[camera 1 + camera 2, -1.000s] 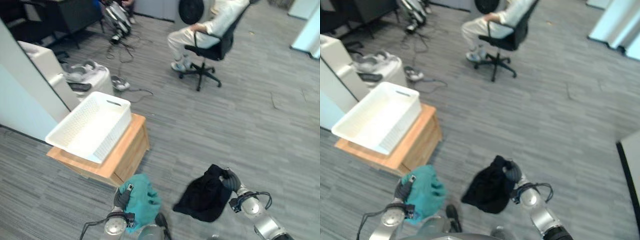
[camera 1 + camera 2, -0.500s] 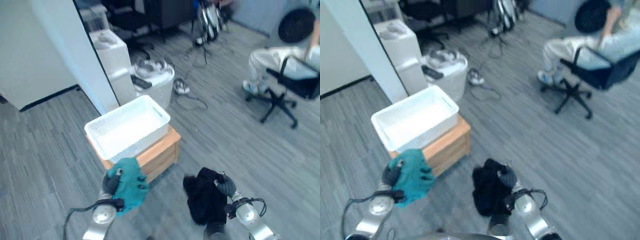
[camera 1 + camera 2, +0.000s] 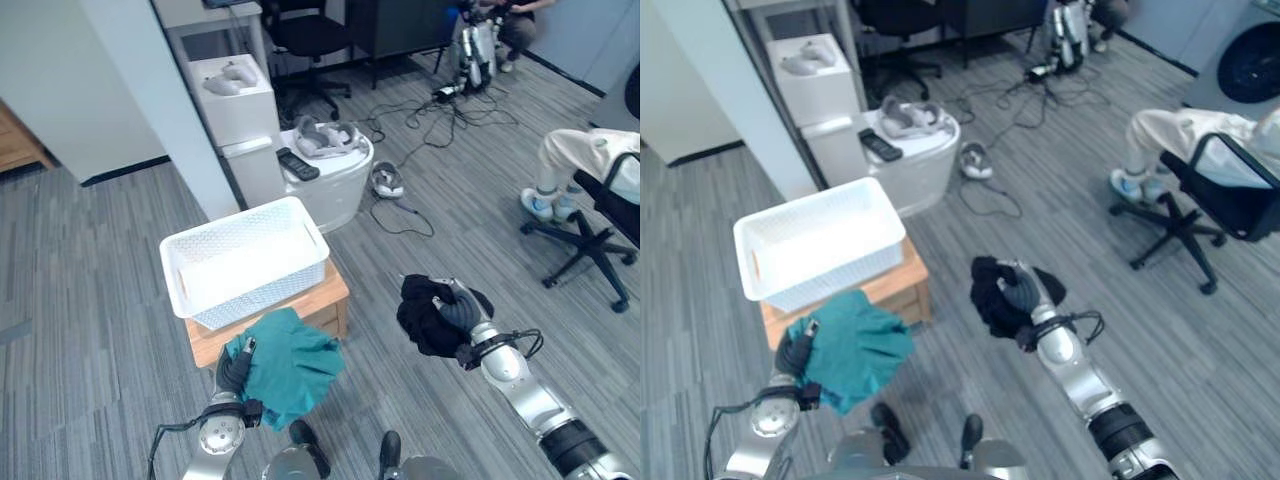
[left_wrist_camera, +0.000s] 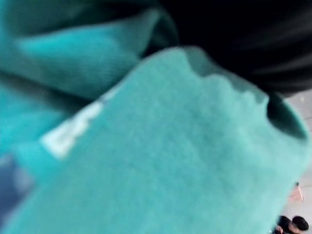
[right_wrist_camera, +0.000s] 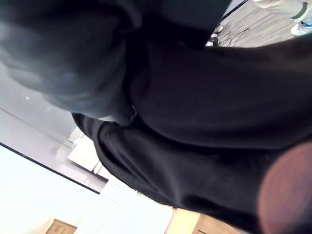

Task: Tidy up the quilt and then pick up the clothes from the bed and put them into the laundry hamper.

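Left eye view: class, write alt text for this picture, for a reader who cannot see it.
A robot holds a teal garment in its left hand and a black garment in its right hand, above grey floor. Ahead stands an empty white basket on a low wooden stand; at the right edge a person sits in an office chair.

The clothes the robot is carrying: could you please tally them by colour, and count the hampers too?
Teal garment, in the left hand: 1
Black garment, in the right hand: 1
White laundry hamper: 1
Total: 3
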Tool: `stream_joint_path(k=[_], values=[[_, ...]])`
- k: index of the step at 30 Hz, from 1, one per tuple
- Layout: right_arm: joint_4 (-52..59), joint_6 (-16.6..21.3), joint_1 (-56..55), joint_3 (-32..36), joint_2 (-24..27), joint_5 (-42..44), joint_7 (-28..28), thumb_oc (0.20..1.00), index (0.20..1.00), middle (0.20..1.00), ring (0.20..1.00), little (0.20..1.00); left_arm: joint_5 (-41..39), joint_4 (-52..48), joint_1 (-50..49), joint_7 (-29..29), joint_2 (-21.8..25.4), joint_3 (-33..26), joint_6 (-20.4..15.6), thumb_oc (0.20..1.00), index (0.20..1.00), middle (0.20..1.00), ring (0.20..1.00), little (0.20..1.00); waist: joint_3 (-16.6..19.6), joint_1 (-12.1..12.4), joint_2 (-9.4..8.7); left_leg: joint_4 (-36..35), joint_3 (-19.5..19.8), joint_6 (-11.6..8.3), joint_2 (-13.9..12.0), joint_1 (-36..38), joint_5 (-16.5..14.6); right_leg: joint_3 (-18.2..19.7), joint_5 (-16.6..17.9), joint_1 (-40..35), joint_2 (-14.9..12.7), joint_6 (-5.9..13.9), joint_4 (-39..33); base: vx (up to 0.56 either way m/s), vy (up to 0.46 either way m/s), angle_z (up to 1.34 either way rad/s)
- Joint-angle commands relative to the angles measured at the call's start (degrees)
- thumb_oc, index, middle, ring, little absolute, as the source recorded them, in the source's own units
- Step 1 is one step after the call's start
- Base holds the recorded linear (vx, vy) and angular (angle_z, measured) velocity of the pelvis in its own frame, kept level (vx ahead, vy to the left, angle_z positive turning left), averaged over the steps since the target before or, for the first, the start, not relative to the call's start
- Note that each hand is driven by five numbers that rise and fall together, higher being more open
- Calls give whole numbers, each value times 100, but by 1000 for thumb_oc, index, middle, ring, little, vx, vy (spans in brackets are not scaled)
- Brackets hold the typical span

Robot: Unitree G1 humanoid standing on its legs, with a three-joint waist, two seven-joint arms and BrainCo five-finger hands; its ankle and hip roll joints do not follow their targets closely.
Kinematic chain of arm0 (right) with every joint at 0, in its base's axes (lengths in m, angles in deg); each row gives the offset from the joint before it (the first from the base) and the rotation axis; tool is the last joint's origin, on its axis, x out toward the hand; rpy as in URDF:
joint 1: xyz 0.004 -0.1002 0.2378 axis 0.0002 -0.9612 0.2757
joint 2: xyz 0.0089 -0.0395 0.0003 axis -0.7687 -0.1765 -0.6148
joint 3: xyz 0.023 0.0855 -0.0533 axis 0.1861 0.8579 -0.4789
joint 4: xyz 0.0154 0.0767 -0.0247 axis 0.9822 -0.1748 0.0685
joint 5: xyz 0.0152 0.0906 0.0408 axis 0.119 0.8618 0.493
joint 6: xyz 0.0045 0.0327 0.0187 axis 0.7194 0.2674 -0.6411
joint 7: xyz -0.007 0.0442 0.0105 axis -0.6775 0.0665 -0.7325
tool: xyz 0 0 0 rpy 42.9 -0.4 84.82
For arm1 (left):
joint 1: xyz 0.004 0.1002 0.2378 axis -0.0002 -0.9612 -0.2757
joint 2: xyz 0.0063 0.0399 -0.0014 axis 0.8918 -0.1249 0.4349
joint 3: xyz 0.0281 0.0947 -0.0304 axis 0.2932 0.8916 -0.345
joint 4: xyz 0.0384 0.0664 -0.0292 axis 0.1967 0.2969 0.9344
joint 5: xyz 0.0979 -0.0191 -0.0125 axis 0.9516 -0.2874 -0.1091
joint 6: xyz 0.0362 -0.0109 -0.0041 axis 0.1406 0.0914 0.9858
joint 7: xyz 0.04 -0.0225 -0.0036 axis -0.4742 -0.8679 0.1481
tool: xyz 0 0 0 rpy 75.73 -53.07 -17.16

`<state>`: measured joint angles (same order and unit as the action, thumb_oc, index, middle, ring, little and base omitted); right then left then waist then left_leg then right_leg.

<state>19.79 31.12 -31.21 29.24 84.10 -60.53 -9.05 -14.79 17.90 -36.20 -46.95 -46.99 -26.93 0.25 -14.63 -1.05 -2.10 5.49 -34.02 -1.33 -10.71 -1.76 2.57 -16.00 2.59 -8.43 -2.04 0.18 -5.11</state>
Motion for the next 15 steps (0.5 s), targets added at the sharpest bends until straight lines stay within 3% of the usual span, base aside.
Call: stream_joint_path(k=[1,2,4,5,6,7,9,10,11,12,15], values=[[544,365,323,234,-108,-100,142,200,200,200,200,200,21,-183,45,-11,435,-61,-130,200,200,200,200,200,158,123,-27,-456,204,-186,317,608,-295,-489,-545,-185,-745,833,737,104,75,37],[545,367,316,237,-111,-104,142,200,200,200,200,200,24,-190,40,-13,437,-59,-124,200,200,200,200,200,159,114,-32,-513,213,-172,348,630,-274,-496,-577,-165,-770,848,798,108,80,50],[624,402,372,249,-142,-221,178,200,200,200,200,200,124,-200,81,-61,556,-13,-64,200,200,200,200,200,126,91,-27,-879,362,-21,514,924,-345,-586,-345,266,-1014,1192,1954,121,99,46],[659,380,507,234,-181,-316,235,200,200,200,200,200,172,-238,144,-17,653,61,-11,200,200,200,200,200,-55,-66,-22,-1048,586,86,542,1051,-395,-175,112,1001,-1183,1465,3295,102,89,48],[658,378,516,235,-181,-317,236,200,200,200,200,200,173,-242,151,-16,652,59,-6,200,200,200,200,200,-49,-65,-34,-1045,585,94,560,1030,-400,-159,90,1052,-1209,1466,3356,12,-10,97],[847,415,602,260,-162,-302,292,200,200,200,200,200,246,-524,154,-55,738,108,-9,200,200,200,200,200,-178,-97,4,-1049,803,74,464,912,-283,270,-11,1414,-1011,1343,3297,-14,-128,126],[877,425,654,281,-162,-249,326,200,200,200,200,200,236,-644,139,-109,791,132,-25,200,200,200,200,200,-189,-103,0,-1049,976,21,448,838,-254,341,-178,1385,-1004,1246,2835,47,-184,142],[946,441,797,305,-147,-139,374,200,200,200,200,200,162,-683,162,-162,877,167,-80,200,200,200,200,200,-155,-110,8,-1049,1248,-103,390,697,-256,588,-317,1302,-1052,1068,1863,64,-177,110],[945,442,802,306,-148,-137,373,200,200,200,200,200,160,-684,165,-163,879,164,-79,200,200,200,200,200,-145,-119,18,-1049,1258,-107,373,672,-235,567,-275,1294,-1032,1055,1808,141,-303,123],[1132,425,838,357,-86,-114,406,200,200,200,200,200,53,-729,268,-148,951,188,-148,200,200,200,200,200,-52,-148,-75,-1049,1558,-163,417,621,-310,990,-308,1067,-1061,959,755,66,-136,100],[1248,448,927,306,-123,-98,362,200,200,200,200,200,12,-702,322,-208,966,159,-131,200,200,200,200,200,40,-79,-151,-1049,1603,-171,456,653,-308,982,-189,976,-1086,974,526,102,-117,124]])
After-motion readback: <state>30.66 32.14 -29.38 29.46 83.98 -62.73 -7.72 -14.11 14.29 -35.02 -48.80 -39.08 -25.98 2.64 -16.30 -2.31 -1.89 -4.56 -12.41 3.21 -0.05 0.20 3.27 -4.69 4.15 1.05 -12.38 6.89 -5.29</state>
